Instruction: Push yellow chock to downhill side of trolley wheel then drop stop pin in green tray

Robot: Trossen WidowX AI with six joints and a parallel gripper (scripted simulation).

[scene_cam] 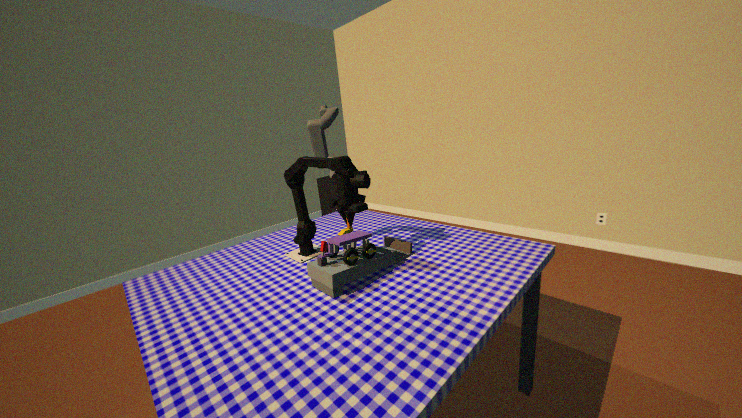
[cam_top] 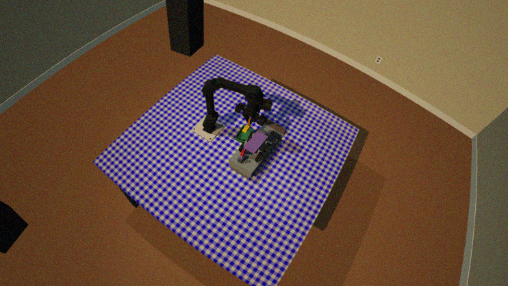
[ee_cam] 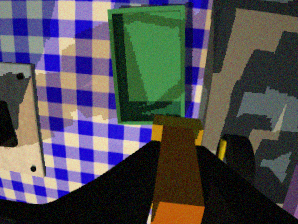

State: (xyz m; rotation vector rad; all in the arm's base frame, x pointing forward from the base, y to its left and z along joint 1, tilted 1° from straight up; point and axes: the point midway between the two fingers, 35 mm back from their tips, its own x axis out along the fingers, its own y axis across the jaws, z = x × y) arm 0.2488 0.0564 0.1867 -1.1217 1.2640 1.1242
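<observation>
My gripper (cam_top: 249, 120) (scene_cam: 349, 217) (ee_cam: 176, 152) is shut on the orange handle of the yellow chock (cam_top: 246, 128) (scene_cam: 344, 231) (ee_cam: 157, 133). The chock hangs in the air over or near the green tray (cam_top: 241, 138) (ee_cam: 155, 65), beside the ramp. The ramp (cam_top: 244, 169) (scene_cam: 324, 277) is grey. The trolley (cam_top: 255, 141) (scene_cam: 348, 238) has a purple top and dark wheels and stands on the ramp; one wheel (ee_cam: 240, 155) shows in the wrist view. The red-headed stop pin (cam_top: 242, 152) (scene_cam: 324, 246) stands upright at the trolley's uphill end. The chock's black base is hard to make out.
A brownish end board (cam_top: 277, 128) (scene_cam: 398, 245) stands at the ramp's downhill end. The arm's pale base plate (cam_top: 198, 129) (scene_cam: 298, 255) (ee_cam: 35, 150) lies on the other side of the tray from the ramp. A checked cloth (cam_top: 198, 185) (scene_cam: 259, 321) covers the table.
</observation>
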